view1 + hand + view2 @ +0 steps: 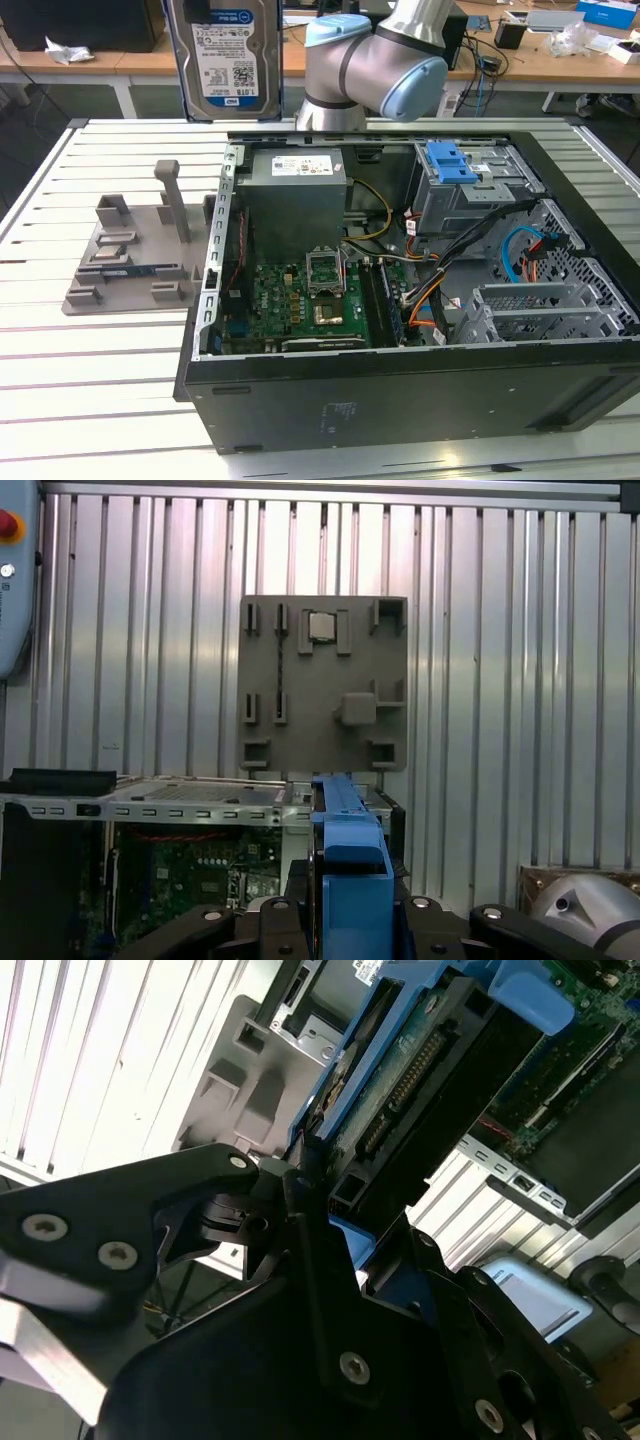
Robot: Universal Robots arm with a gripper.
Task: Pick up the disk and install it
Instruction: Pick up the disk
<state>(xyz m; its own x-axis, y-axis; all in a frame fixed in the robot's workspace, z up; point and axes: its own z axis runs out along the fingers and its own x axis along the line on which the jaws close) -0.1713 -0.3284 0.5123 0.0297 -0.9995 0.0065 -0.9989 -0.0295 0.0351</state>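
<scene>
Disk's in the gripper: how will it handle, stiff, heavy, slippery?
The disk looks like a rigid metal slab: probably stiff, heavy for its size. The gripper grips near its smooth blue rails, so it may slip if jolted. Exposed circuit board: likely fragile.

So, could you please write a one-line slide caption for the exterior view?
Robot arm holding the hard drive upright, label to camera, near the open computer case.
</scene>
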